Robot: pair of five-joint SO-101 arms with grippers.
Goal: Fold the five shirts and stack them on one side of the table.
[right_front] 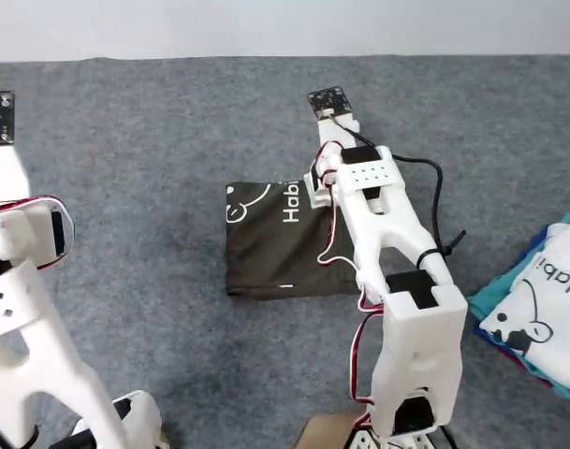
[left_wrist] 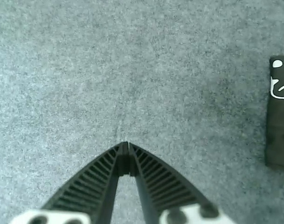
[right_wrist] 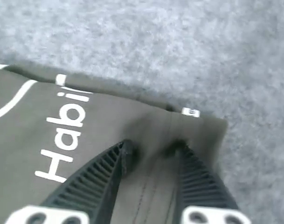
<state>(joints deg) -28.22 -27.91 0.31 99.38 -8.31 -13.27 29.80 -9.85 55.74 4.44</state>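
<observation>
fuzzy grey carpet (right_front: pixel 135 187) under folded dark shirt (right_front: pixel 270 253); right gripper (right_wrist: pixel 151 149) parted on it, left gripper (left_wrist: pixel 128 145) closed, empty.

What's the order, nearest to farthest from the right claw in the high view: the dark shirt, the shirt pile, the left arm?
1. Dark shirt: directly under the right claw, mid-table.
2. Shirt pile: at the table's right edge.
3. Left arm: at the far left edge.
</observation>
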